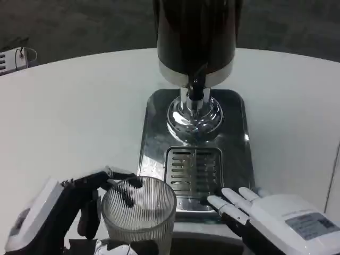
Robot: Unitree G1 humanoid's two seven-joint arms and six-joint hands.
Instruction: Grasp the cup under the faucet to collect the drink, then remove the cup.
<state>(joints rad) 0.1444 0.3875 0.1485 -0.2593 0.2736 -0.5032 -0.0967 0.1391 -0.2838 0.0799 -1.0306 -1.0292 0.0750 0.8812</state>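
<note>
With the left hand (pixel 64 212) wrapped around the ribbed glass cup (pixel 139 210) just beside the drip grate (pixel 194 170), carry it upright under the faucet (pixel 195 91); right hand (pixel 268 215) rests open-fingered.

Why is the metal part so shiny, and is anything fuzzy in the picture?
In the head view, the round chrome base under the faucet throws bright glare, and the steel tray mirrors the light. The ribbed cup looks sharp, while the left hand around it is a bit soft at the picture's edge.
</note>
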